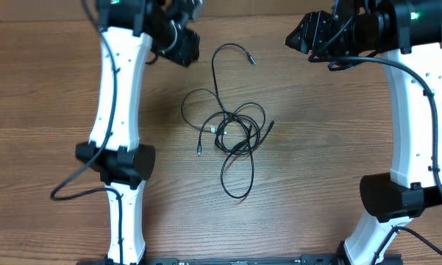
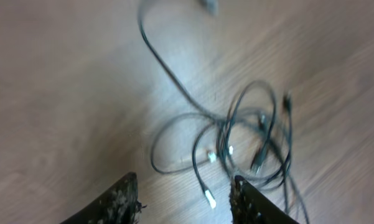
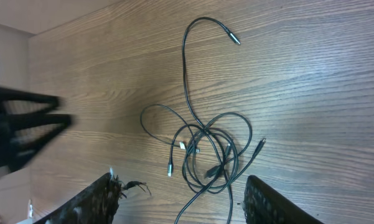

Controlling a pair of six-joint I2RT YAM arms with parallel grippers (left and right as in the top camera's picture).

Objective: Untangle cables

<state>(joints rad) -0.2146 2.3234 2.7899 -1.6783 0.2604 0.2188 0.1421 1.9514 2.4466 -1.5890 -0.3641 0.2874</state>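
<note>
The cables (image 1: 232,136) lie tangled at the middle of the table (image 1: 44,88), light, limp and thin (loops will likely drag along). Best pinch the free plug end (image 1: 251,59) toward the far edge. Left gripper (image 2: 185,180) and right gripper (image 3: 179,180) hang spread, empty.

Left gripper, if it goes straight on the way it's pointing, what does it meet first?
Probably the cables: a plug end lies just ahead of the open left gripper, though depth is unclear.

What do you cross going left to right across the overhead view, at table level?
left arm → left gripper → cables → right gripper → right arm
</note>
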